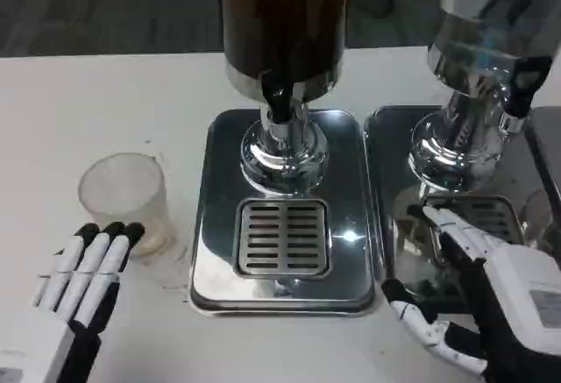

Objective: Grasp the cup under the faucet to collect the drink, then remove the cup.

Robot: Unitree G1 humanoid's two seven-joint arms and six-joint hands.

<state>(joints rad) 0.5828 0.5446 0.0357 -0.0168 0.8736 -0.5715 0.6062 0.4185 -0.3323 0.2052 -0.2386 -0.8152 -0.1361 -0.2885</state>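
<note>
A clear frosted plastic cup (127, 197) stands upright on the white table, left of the dispenser's base. My left hand (77, 288) hovers just in front of it, fingers straight and together, their black tips close to the cup's lower wall, holding nothing. The dark drink dispenser (282, 24) has its black faucet (279, 102) above a slotted drip grate (282, 237) with no cup on it. My right hand (491, 300) hovers over the second tray at the lower right, fingers spread, empty.
The steel drip tray (215, 260) sits in the centre. A second dispenser (486, 59) with clear liquid stands on its own tray (390, 190) at the right. Bare white table (88, 111) lies to the left and in front.
</note>
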